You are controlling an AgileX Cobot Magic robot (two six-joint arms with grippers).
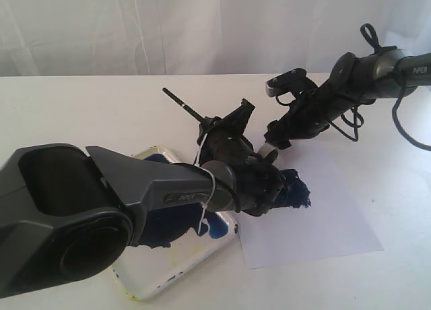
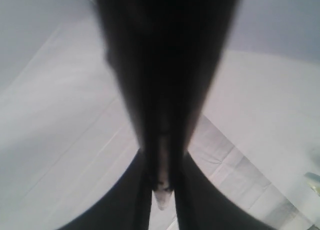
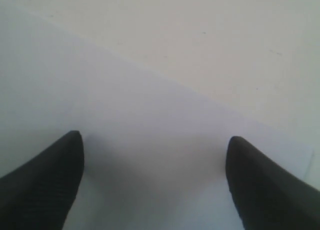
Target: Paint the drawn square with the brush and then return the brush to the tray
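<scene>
The brush (image 1: 182, 104) is a thin black stick slanting up toward the back left, and my left gripper (image 1: 219, 128) is shut on it; its bristle tip is hidden behind that gripper. Seen from the left wrist, the brush (image 2: 165, 90) is a blurred dark bar running between the shut fingers (image 2: 142, 200). The drawn square (image 1: 298, 190) on the paper is smeared dark blue and partly covered by my left wrist. Under my left arm lies the tray (image 1: 182, 273), showing blue paint. My right gripper (image 1: 273, 140) is open, low over the paper's far edge, with its fingertips (image 3: 75, 145) apart on bare white.
The white paper sheet (image 1: 330, 222) lies right of the tray on a white table (image 1: 81, 108). A white curtain (image 1: 168, 27) closes the back. My left arm's bulky base (image 1: 60, 215) fills the near left. Cables (image 1: 404, 121) hang from the right arm.
</scene>
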